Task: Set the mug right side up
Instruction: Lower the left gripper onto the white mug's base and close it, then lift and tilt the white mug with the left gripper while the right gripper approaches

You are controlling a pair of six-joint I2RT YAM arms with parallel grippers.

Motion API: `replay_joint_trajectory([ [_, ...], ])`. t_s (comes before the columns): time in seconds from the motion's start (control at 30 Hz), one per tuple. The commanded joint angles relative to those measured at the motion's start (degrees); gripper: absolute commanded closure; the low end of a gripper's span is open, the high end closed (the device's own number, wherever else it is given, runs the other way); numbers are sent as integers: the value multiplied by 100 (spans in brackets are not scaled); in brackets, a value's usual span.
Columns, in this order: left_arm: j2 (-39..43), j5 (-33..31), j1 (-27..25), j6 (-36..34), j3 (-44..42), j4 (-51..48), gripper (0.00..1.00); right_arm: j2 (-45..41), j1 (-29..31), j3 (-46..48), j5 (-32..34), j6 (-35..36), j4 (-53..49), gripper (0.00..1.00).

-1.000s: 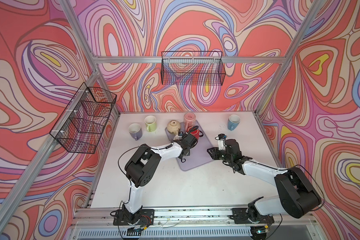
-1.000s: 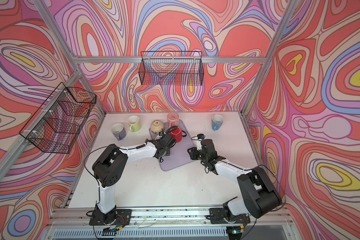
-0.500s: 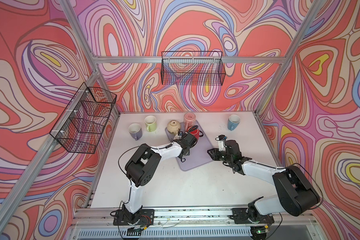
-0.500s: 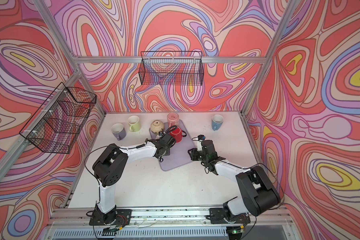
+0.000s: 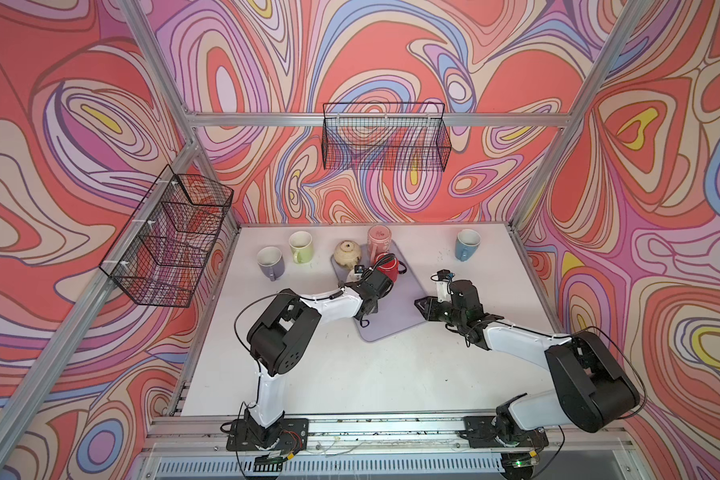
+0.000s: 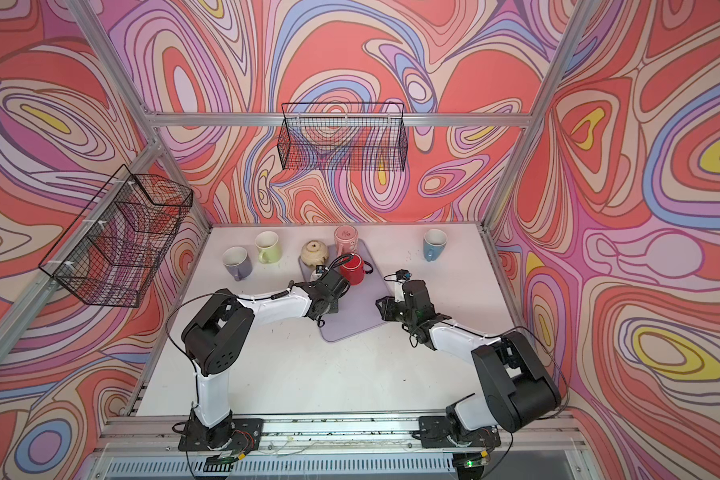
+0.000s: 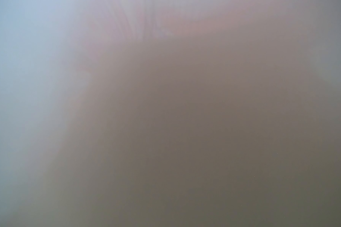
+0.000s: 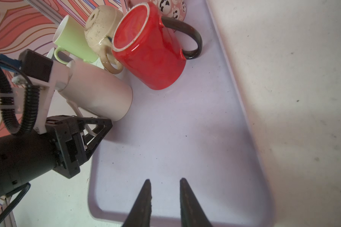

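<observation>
Red mug (image 8: 152, 53) sits base-up on tray (image 8: 185, 137), ahead of right end effector (image 8: 165, 182), tips slightly apart, empty. Left end effector (image 8: 98, 133) just beside mug, can't tell if closed. Glazed ceramic: stiff, slippery, prob chips easy; grip handle (image 8: 193, 39) or wall

My left wrist feed is all blur: a dull brown-grey mass fills most of it, paling to blue-grey along one side, with a faint pink tint on another edge. I cannot make out the claw, or place anything against it.
</observation>
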State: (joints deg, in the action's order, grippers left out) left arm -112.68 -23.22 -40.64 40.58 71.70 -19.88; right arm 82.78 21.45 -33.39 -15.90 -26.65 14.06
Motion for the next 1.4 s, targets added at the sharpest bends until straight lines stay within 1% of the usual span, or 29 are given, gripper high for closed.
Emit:
replay_joint_trajectory([
  [0.0, 146, -73, 56, -1, -139, -165, 80, -62, -28, 98, 61, -41, -27, 74],
  [0.13, 194, -16, 56, -65, -182, -113, 86, -64, -34, 108, 54, -76, -27, 74],
  [0.3, 311, 44, 56, -117, -322, 24, 90, -91, -32, 126, 70, -120, -44, 74],
  [0.37, 374, 205, 61, -216, -401, 152, 92, -128, -29, 144, 78, -132, -53, 74],
  [0.7, 849, 590, 65, -556, -714, 436, 95, -322, -29, 196, 122, -191, -199, 74],
  [0.73, 915, 642, 65, -617, -748, 641, 95, -349, -27, 192, 131, -199, -232, 74],
  [1.1, 1899, 1586, 91, -1162, -1395, 1342, 96, -725, -27, 192, 165, -243, -535, 74],
  [1.37, 2901, 2323, 177, -1445, -1597, 1312, 95, -929, -27, 201, 115, -310, -607, 74],
])
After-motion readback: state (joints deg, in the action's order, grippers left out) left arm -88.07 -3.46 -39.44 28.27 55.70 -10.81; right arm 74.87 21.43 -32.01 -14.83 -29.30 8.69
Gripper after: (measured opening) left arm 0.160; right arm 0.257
